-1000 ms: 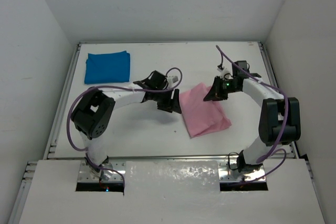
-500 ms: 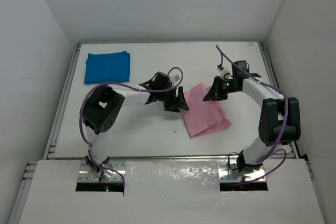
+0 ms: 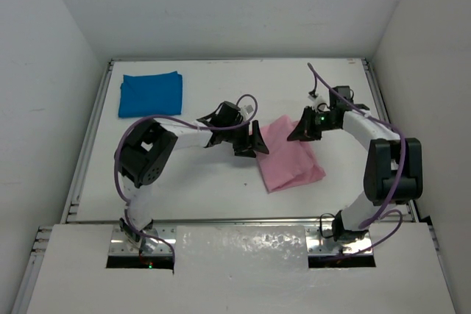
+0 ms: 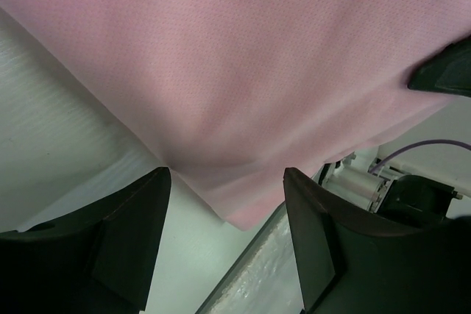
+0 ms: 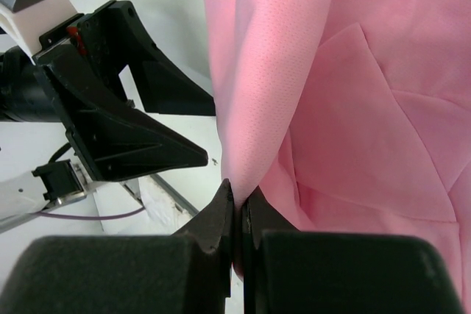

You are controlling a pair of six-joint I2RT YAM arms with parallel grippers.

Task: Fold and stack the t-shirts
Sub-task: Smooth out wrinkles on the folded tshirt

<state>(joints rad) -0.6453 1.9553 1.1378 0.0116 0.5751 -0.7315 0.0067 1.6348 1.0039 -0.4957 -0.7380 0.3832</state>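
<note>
Fingers of the right gripper (image 5: 239, 204) pinched shut on a raised fold of the pink t-shirt (image 3: 291, 159); left gripper (image 4: 228, 182) spread wide, holding nothing.
The left jaws face the shirt's 9 o'clock edge with the cloth just ahead of them, and the right pinch is at its 12 o'clock. The shirt lies toward the table's (image 3: 221, 189) 3 o'clock, with the blue t-shirt (image 3: 151, 94) folded well apart at 10 o'clock. Likely risks: the left jaws catch one layer only or miss the hem, dragging the fold crooked. The thin right pinch could slip if the arms pull apart.
</note>
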